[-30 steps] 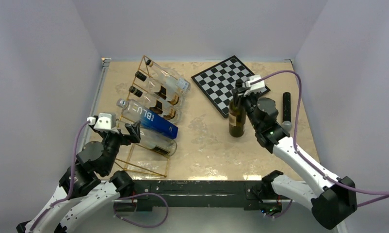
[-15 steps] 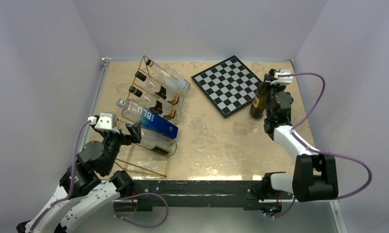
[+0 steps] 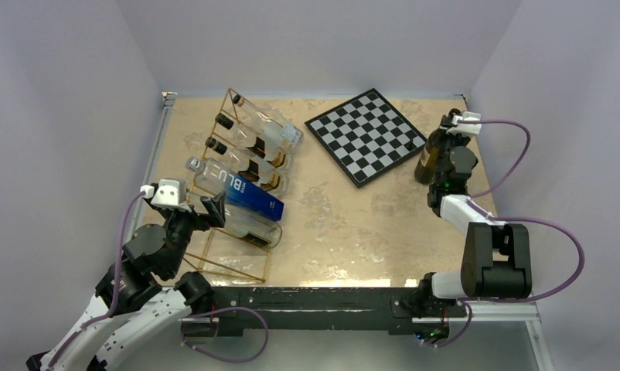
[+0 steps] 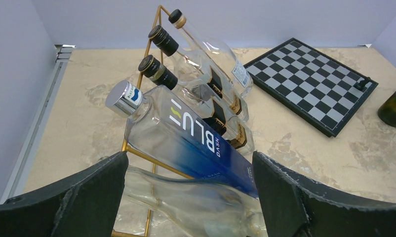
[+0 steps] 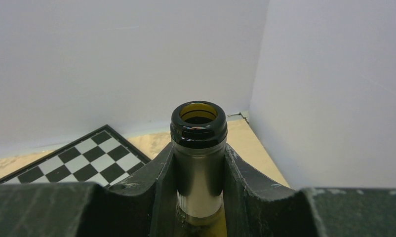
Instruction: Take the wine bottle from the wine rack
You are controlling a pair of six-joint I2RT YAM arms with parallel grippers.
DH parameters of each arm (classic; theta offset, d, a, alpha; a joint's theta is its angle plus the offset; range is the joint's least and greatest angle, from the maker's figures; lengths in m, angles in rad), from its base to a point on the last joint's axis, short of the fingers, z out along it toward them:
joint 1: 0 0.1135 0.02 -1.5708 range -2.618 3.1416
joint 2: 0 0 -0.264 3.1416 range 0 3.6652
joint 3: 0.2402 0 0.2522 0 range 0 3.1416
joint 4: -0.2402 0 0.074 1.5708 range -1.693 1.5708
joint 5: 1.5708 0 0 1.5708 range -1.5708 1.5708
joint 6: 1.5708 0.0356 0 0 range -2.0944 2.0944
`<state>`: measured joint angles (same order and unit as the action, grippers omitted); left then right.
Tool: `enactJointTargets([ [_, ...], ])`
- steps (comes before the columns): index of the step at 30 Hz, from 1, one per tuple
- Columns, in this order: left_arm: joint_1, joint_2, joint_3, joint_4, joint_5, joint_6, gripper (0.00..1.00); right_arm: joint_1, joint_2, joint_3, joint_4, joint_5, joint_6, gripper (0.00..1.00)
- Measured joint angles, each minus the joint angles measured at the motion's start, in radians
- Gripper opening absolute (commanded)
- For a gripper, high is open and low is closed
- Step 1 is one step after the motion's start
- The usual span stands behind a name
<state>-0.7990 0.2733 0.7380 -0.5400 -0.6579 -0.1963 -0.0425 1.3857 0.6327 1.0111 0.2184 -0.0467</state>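
The left arm's fingers (image 3: pixel 214 209) are spread wide and hold nothing. They sit over the near end of the wine rack (image 3: pixel 231 275), a gold wire frame standing on the left side of the desk (image 3: pixel 330 224). In the left wrist view the two dark fingers (image 4: pixel 87 192) frame the rack's load. The lowest is a clear bottle (image 4: pixel 186 202) lying just below them; whether they touch it I cannot tell. Above that lies a blue-and-clear bottle lettered BLU (image 4: pixel 196 143) with a silver cap. Three more clear bottles with dark caps (image 4: pixel 206 74) are stacked behind it, all slanting with their necks toward the left wall.

A black-and-white chessboard (image 3: pixel 366 135) lies flat at the far middle of the desk, turned like a diamond.

The wine bottle (image 3: pixel 428 158) is off the rack and well apart from it. It is just past the chessboard's right corner, near the right wall, upright and dark with an open mouth. The right arm's fingers (image 3: pixel 444 139) are closed on its neck. The right wrist view shows a finger (image 5: pixel 161 187) pressed against each side of the neck (image 5: pixel 198 148), below the lip. Whether its base rests on the desk I cannot tell.
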Motion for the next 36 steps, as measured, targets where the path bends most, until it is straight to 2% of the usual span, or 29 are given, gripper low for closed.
enactJointTargets([
  [1,0.0,0.001,0.0,0.0,0.0,0.0,0.99,-0.008,0.0,-0.002,0.003,0.0,0.003,0.02],
  [7,0.0,0.003,0.0,0.0,0.0,0.002,0.99,-0.017,-0.003,-0.01,0.012,-0.002,0.01,0.44],
  [16,0.0,0.003,0.0,0.0,0.0,0.006,0.98,-0.017,-0.082,0.015,-0.098,-0.003,0.081,0.79],
  [21,0.0,0.003,0.0,0.0,0.0,0.006,0.99,-0.017,-0.167,0.06,-0.252,-0.008,0.097,0.87],
  [31,0.0,0.003,0.0,0.0,0.008,0.007,0.98,-0.017,-0.335,0.296,-0.77,-0.011,0.21,0.85],
  [36,0.0,0.003,0.0,0.0,-0.002,0.006,0.98,-0.013,-0.431,0.352,-1.017,-0.103,0.281,0.83],
])
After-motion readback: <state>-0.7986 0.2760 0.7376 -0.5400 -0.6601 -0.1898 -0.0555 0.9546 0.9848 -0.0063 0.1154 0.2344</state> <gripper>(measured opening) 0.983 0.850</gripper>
